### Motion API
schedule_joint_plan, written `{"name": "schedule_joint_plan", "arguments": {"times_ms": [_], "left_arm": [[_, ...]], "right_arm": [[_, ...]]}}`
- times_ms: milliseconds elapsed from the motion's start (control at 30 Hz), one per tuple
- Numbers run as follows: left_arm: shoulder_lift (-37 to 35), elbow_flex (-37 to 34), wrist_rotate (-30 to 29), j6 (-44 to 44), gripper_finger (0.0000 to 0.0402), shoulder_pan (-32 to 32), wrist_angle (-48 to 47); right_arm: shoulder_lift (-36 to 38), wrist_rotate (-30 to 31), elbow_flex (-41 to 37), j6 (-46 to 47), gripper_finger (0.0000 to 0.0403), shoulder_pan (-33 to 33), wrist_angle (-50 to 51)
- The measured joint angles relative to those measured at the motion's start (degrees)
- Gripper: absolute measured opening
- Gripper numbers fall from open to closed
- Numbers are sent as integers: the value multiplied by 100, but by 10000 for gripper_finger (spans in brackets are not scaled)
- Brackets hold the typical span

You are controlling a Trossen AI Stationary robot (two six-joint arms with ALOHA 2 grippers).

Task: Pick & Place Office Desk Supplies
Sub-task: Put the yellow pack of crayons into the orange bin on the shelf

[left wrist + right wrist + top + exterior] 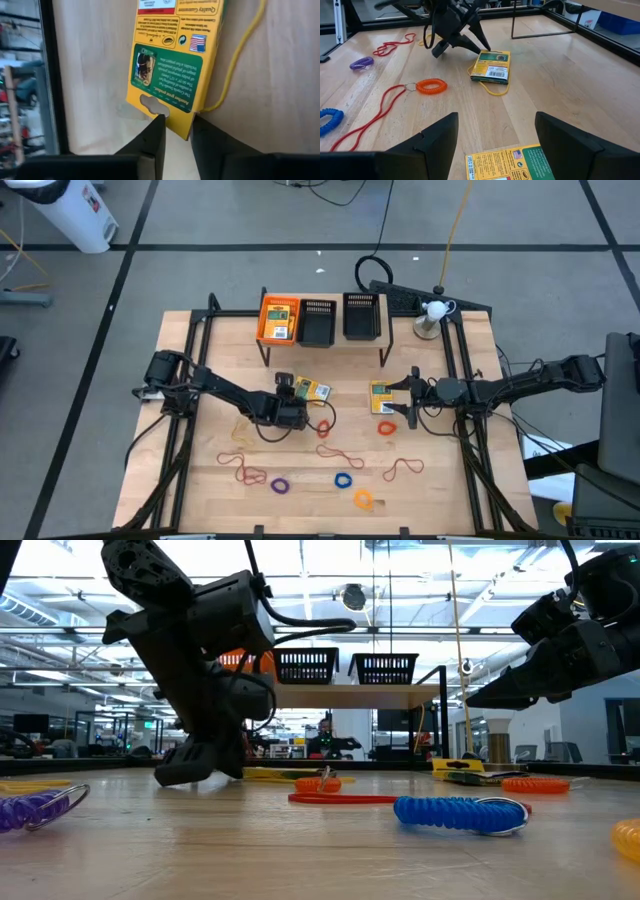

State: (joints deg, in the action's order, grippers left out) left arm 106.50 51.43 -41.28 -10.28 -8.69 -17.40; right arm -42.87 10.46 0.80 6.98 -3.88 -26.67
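Left gripper [175,131] is low on the tabletop [200,470] near its middle, jaws narrowly parted and straddling the near edge of a yellow packet [172,60] lying flat. Right gripper [495,137] hovers with jaws released wide above a second packet [512,162].

Packets: flat, yellow with green labels; one [314,390] mid-table, one [382,396] to its right, one [279,320] in the back
Rubber bands: thin red loops [337,453] lying flat
Rings: orange [387,427], blue [343,480], purple [280,485], near the front
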Motion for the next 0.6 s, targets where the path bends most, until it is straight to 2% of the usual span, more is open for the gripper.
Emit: {"name": "schedule_joint_plan", "arguments": {"times_ms": [233, 433, 500, 600], "left_arm": [[10, -11, -219, -704, 74, 6, -50], [13, -15, -222, -874, 72, 102, -49], [13, -15, -224, -906, 58, 140, -47], [13, -17, -228, -938, 14, 171, -42]], "right_arm": [[0, 10, 0, -18, 254, 0, -1], [0, 43, -2, -17, 254, 2, -1], [0, 134, -2, -19, 254, 2, -3], [0, 187, -1, -20, 254, 4, -1]]}}
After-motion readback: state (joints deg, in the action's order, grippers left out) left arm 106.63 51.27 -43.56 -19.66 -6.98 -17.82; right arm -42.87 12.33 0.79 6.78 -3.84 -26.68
